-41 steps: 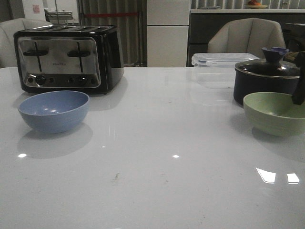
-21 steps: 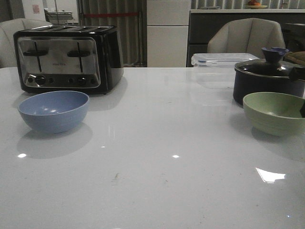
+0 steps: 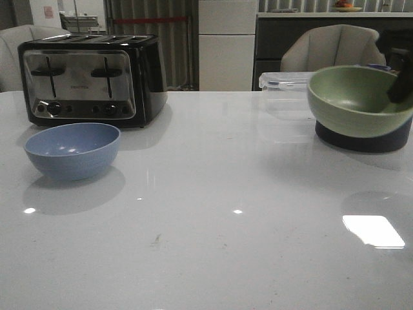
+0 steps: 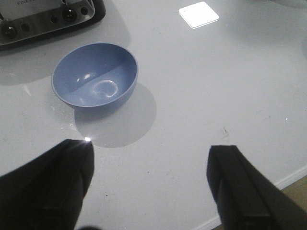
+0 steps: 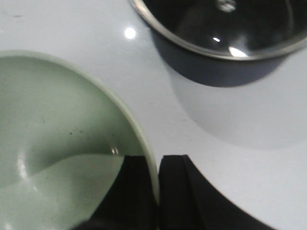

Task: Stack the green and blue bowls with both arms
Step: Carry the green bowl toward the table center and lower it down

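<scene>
The blue bowl (image 3: 73, 150) stands on the white table at the left, in front of the toaster; it also shows in the left wrist view (image 4: 95, 75). My left gripper (image 4: 152, 165) is open and empty, above the table short of that bowl. The green bowl (image 3: 356, 101) hangs in the air at the right, tilted toward the camera, in front of the dark pot. My right gripper (image 5: 156, 165) is shut on the rim of the green bowl (image 5: 57, 134), one finger inside and one outside; it shows dark at the right edge of the front view (image 3: 401, 81).
A black and chrome toaster (image 3: 87, 77) stands at the back left. A dark lidded pot (image 3: 364, 137) and a clear plastic container (image 3: 287, 90) stand at the back right; the pot also shows in the right wrist view (image 5: 225, 40). The table's near edge (image 4: 292, 175) lies near my left gripper.
The green bowl has left the table and risen, tilting, held by my right gripper; it now covers most of the pot. The blue bowl has not moved.
</scene>
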Available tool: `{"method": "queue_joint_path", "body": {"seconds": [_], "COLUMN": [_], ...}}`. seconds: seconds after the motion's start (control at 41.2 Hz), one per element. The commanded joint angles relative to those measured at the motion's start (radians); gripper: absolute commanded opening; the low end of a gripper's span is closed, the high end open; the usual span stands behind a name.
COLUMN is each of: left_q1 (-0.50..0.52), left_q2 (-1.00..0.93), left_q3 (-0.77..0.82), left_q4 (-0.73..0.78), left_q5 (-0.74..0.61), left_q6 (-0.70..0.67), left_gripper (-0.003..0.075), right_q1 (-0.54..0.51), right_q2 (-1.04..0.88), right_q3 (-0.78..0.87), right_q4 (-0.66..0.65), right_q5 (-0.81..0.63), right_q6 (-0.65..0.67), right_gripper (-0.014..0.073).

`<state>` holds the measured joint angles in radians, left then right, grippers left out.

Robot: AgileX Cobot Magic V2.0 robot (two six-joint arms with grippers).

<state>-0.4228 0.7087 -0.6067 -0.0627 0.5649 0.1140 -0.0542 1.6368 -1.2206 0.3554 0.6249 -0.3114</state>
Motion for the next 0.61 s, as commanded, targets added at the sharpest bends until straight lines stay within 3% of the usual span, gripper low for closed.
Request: {"method": "queue_joint_path", "body": {"seconds": [0.0,0.291,0.582], "left_q1": [-0.009,-0.009,-0.009], "left_q2": [0.002,0.002,0.002], "left_q3": [-0.026,-0.026,-0.026], "left_q4": [-0.007,-0.007,-0.013], "left_q5": [-0.079,-0.079,-0.079], "left_q6": [0.003,0.003,0.003], "left_gripper": [0.0549,0.0549,0.0549], "right_q1": [0.098,0.353,0.455], "right_q2": [-0.098,-0.047,0.096], "right_q3": [-0.032,-0.032,-0.032], "right_q4": [0.021,0.021,0.044], "right_q5": [0.004,0.052,0.015], "right_q6": [-0.038,-0.038,-0.036], "right_gripper": [0.0117,0.0117,0.0117]}}
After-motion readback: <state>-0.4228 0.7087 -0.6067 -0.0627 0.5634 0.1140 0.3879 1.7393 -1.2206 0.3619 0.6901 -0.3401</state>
